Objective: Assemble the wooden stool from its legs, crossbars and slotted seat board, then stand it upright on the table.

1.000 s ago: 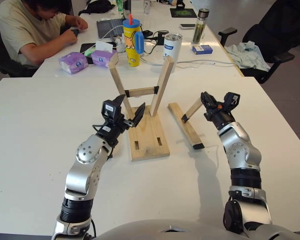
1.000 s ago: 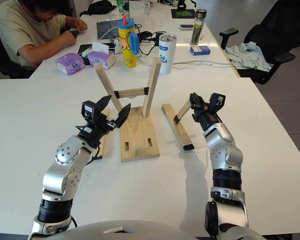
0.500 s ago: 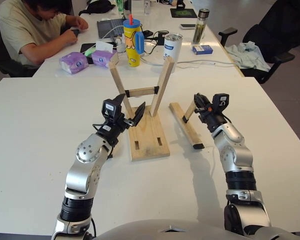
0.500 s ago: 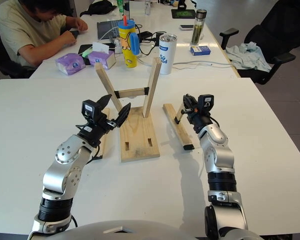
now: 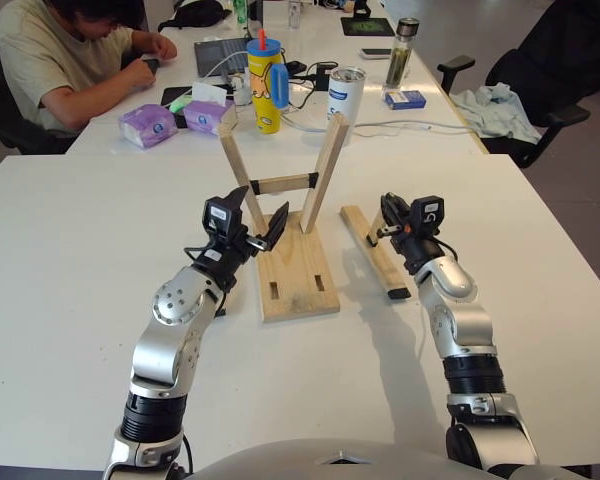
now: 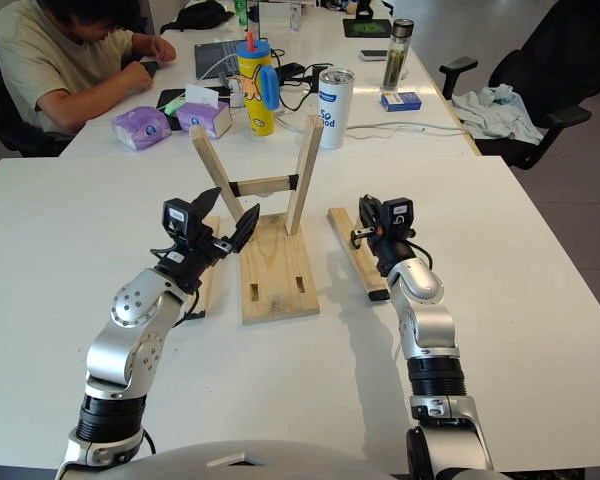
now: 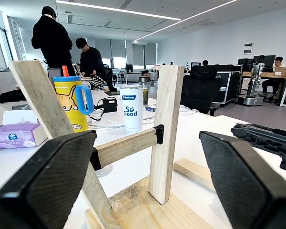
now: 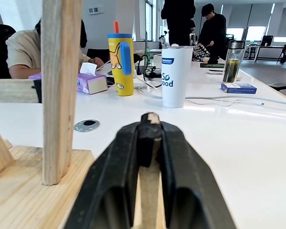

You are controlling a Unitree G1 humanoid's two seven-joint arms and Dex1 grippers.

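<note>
Pincers over a half-built stool: my right pincer [image 5: 392, 222] is clamped tight on a short stick [image 8: 149, 183] that rises from the loose leg [image 5: 376, 256]. That leg lies flat on the table [image 5: 70, 250] at 3 o'clock of the seat board [image 5: 298, 278]. My left pincer [image 5: 262, 210] hangs spread wide at 10 o'clock of the board, gripping nothing. Its fingers [image 7: 43, 191] bracket the upright frame of two legs [image 5: 325, 170] and a crossbar [image 5: 284, 183], which stands on the board's far end.

I judge the wood light, stiff and dry, so the pads should not slip. The joints look like push-fits, though, so levering on the stick could twist it loose. A hold close to the joint seems safer. The standing frame leans outward and may tip at a nudge.

Open tabletop lies at 6 o'clock of the board. At 12 o'clock, past the table's far edge, cups [image 5: 264, 85] and cables crowd the neighbouring desk. The edge at 3 o'clock is well apart from the loose leg.
</note>
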